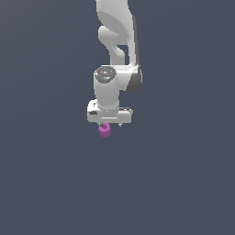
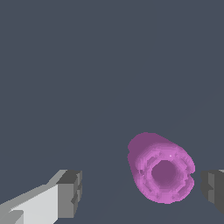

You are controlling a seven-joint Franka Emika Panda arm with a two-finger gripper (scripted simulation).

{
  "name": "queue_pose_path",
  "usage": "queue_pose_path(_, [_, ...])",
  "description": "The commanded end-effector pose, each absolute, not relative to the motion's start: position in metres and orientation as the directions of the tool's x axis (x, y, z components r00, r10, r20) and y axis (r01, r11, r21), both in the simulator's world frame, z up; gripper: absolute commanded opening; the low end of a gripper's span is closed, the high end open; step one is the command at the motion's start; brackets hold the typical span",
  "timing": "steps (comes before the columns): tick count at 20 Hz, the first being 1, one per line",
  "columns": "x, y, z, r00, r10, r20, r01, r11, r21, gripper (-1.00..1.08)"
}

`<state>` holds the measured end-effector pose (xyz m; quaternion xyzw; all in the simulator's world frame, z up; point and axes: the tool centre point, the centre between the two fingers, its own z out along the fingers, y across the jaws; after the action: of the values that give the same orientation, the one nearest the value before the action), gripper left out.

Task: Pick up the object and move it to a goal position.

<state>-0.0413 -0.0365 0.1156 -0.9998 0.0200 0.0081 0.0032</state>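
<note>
Claw (image 2: 142,190) open, fingers (image 2: 70,192) spread either side of magenta cylinder (image 2: 161,173), nearer one pad, touching neither.

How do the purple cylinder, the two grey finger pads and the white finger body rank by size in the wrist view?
1. Purple cylinder, clearly largest.
2. White finger body, cut off by the frame.
3. Grey finger pads: unranked, since the other is cropped.

Nearness to the camera skews all of this.

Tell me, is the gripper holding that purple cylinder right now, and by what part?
Nothing is held. The gripper is open: the purple cylinder lies between the fingers with visible gaps on both sides, neither pad touching it.
</note>
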Motion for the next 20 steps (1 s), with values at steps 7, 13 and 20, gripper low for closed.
queue_pose_path(7, [-0.061, -0.069, 0.096, 0.997, -0.081, -0.001, -0.081, -0.997, 0.0, 1.0])
queue_pose_path(13, [-0.061, -0.07, 0.094, 0.997, -0.083, -0.002, -0.083, -0.997, 0.0, 1.0])
queue_pose_path(20, [-0.063, -0.071, 0.069, 0.996, -0.084, -0.001, -0.084, -0.996, 0.0, 1.0])
